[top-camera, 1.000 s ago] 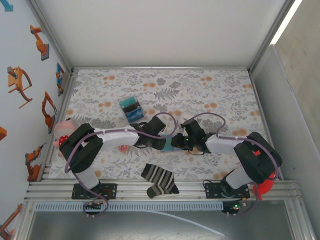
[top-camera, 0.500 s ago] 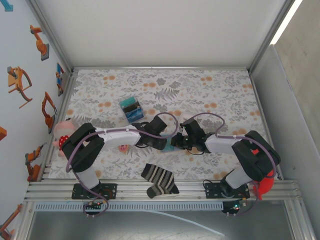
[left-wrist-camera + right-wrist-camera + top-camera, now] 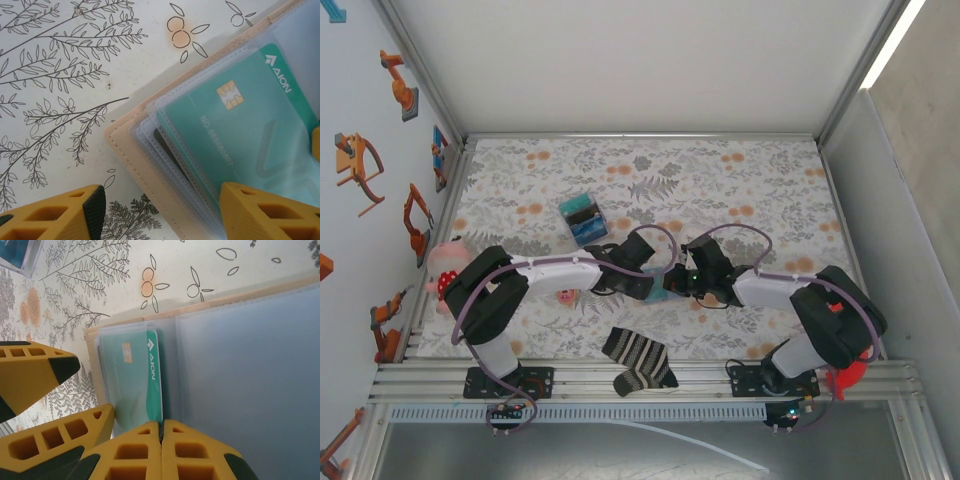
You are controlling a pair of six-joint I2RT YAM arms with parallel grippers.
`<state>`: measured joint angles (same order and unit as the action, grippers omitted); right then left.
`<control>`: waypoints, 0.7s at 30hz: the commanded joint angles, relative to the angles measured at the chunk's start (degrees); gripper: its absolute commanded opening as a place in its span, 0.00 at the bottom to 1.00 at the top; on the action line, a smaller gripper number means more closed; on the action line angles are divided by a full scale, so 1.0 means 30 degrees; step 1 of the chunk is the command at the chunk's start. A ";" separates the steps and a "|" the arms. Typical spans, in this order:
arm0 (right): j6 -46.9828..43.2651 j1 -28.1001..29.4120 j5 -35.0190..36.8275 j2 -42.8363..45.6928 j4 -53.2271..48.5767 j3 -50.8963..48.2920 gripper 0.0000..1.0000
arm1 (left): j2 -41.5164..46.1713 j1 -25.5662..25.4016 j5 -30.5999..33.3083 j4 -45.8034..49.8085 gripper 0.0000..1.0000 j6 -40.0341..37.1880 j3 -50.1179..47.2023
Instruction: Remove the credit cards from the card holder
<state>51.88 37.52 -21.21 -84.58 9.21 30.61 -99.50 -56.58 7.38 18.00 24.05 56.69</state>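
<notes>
The card holder (image 3: 131, 150) lies open on the floral cloth, tan rim around clear sleeves and a blue-grey panel (image 3: 250, 380). A teal credit card (image 3: 250, 125) with a gold chip sits in the top sleeve, its long edge poking out toward the fold. My left gripper (image 3: 160, 215) is open and straddles the holder's corner, one finger (image 3: 265, 215) on the sleeves and the other over the cloth. My right gripper (image 3: 161, 432) is shut, and the edge of the credit card (image 3: 132, 385) runs into the seam between its fingers. From above, both grippers (image 3: 648, 284) (image 3: 674, 285) meet over the card holder (image 3: 658, 296).
A clear box (image 3: 582, 220) with teal and blue contents stands behind the left arm. A striped sock (image 3: 638, 360) lies near the front edge. A pink toy (image 3: 445, 265) sits at the left wall and a red object (image 3: 850, 378) by the right base.
The right jaws have closed at the card's edge. The left jaws have spread a little wider. Both arms have barely shifted.
</notes>
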 commanded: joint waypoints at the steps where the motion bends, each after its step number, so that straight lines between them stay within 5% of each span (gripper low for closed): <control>1: -0.0716 -0.0201 0.1141 0.0454 -0.1895 0.0240 0.00 | -0.0091 -0.0069 0.0534 0.1443 0.62 -0.0605 0.0064; 21: -0.1504 -0.0612 0.1710 0.1736 -0.3833 0.0547 0.00 | 0.0972 0.0021 0.0926 0.1399 0.64 -0.1302 0.0877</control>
<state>48.34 36.05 -17.89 -80.16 0.62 31.59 -99.39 -56.64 8.49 19.33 21.85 57.45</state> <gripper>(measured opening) 0.042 0.633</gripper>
